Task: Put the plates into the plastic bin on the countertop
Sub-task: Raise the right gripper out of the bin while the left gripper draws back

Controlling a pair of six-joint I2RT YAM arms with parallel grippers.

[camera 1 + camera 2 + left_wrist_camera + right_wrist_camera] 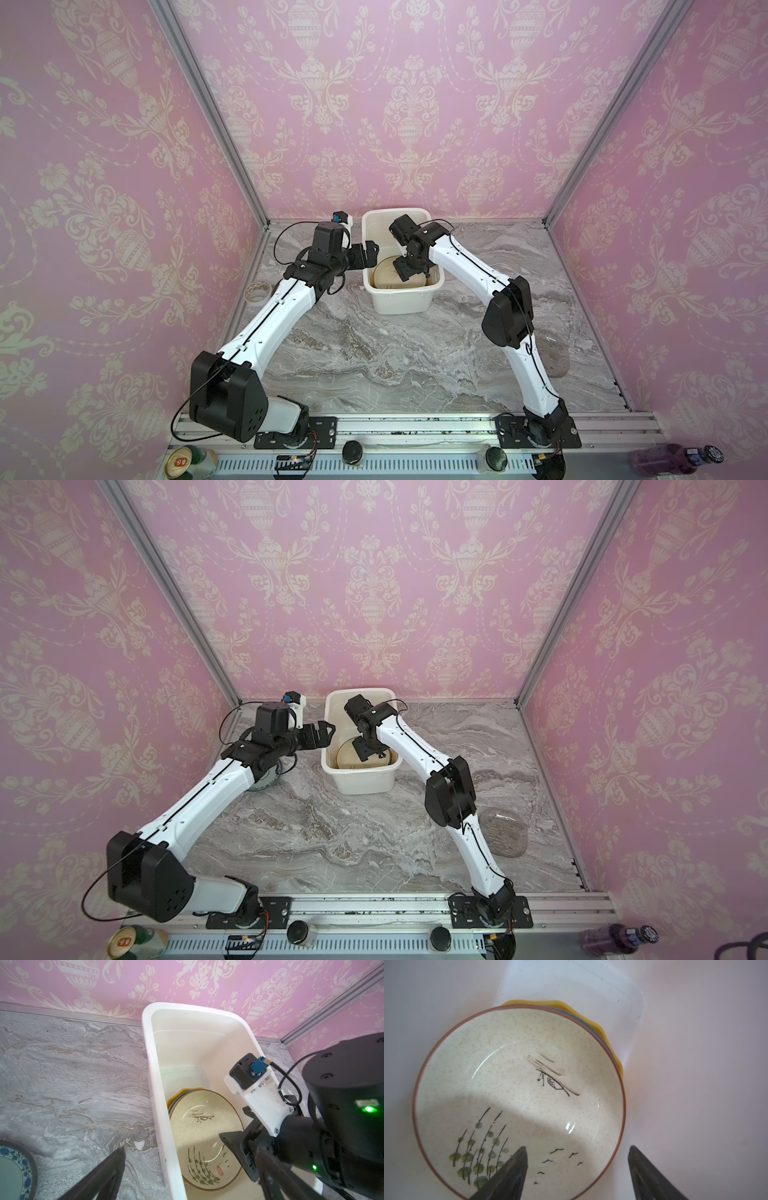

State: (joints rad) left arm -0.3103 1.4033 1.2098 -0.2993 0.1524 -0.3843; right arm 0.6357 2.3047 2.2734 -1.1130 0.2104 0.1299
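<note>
1. Cream and speckled, with a thin brown rim and painted reeds and birds, the cream plate [517, 1084] lies flat inside the plastic bin [401, 301], at its near end. It is the top plate of a stack.
2. Under it in the bin, the scalloped edge of a yellow plate [591, 1020] and a sliver of a blue-edged plate [583, 1022] stick out towards the bin's far end.
3. The right gripper [577, 1148] reaches down into the bin above the stack with its jaws spread wide, pinching nothing. One finger hangs over the cream plate's painted inside and the other lies outside its rim, so the rim falls between them. Whether either finger touches the plate cannot be told.
4. The left gripper [365, 251] is just beside the bin's left wall, outside it, with its jaws spread and nothing between them.
5. On the countertop [332, 845], a blue-patterned plate [12, 1167] lies left of the bin, partly under the left arm.
6. A clear glass plate [505, 833] lies well apart from the bin, to its near right.
</note>
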